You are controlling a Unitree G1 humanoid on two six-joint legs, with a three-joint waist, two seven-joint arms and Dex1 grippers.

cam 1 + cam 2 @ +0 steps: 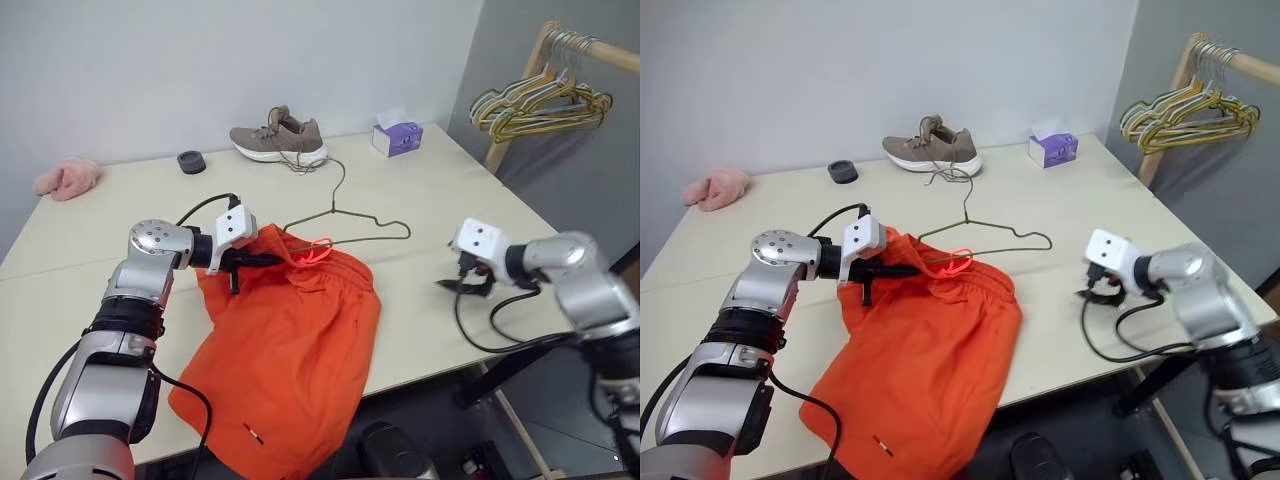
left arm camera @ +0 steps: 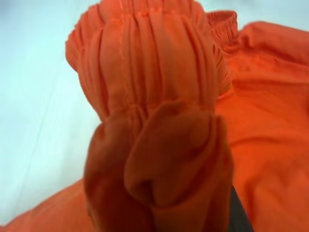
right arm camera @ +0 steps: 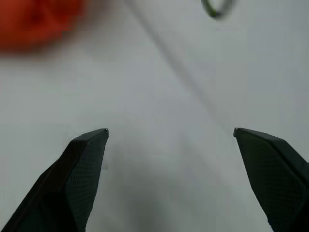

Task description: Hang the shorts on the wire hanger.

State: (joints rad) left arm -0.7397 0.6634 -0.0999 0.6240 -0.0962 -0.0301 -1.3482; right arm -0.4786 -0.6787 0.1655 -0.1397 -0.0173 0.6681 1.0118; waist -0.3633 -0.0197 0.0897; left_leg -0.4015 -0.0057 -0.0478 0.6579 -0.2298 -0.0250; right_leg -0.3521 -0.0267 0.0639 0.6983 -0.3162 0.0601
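The orange shorts (image 1: 290, 340) lie spread on the table (image 1: 440, 180), their lower end hanging over its front edge. My left gripper (image 1: 262, 260) is shut on the gathered waistband (image 2: 154, 96) at the shorts' top left, bunching the fabric. The wire hanger (image 1: 352, 226) sticks out from the waistband, its hook (image 1: 340, 172) pointing to the far side and its left corner inside the waist opening. My right gripper (image 1: 456, 285) hovers low over bare table to the right of the shorts, open, with its fingers (image 3: 82, 169) spread wide and nothing between them.
A brown shoe (image 1: 278, 138), a purple tissue box (image 1: 397, 137), a black round object (image 1: 191, 161) and a pink cloth (image 1: 68, 177) sit along the far side. Coloured hangers (image 1: 540, 100) hang on a wooden rack beyond the table's right corner.
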